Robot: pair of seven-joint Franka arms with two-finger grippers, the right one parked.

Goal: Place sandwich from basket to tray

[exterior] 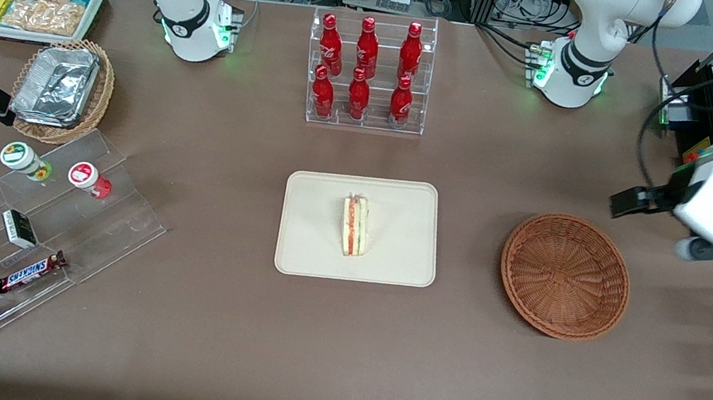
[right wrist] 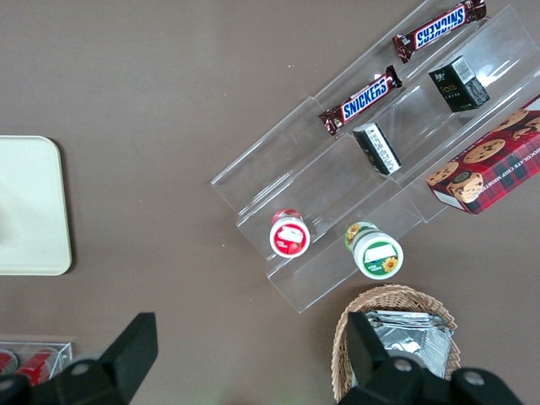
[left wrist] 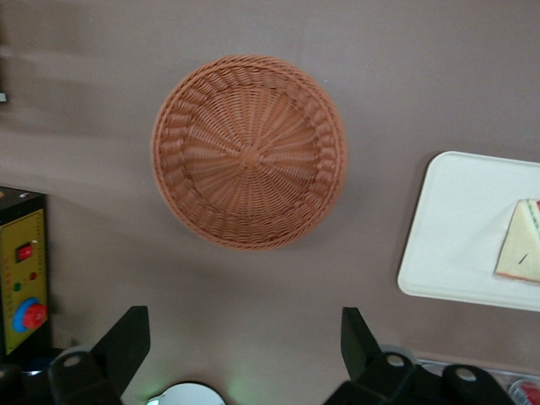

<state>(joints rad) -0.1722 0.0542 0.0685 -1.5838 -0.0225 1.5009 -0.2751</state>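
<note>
Your sandwich [exterior: 354, 225] stands on its edge mid-tray [exterior: 310, 250], long axis running twelve to six, striped filling facing up. The basket [exterior: 565, 276] at three o'clock sits empty. The gripper [left wrist: 245, 337], fingers apart and holding nothing, hangs high beside it; a careless sweep could topple the wedge.

"SNICKERS" on two chocolate bars [right wrist: 360, 100] [right wrist: 440, 29] — clear stepped stand [right wrist: 337, 181], other labels unreadable
</note>
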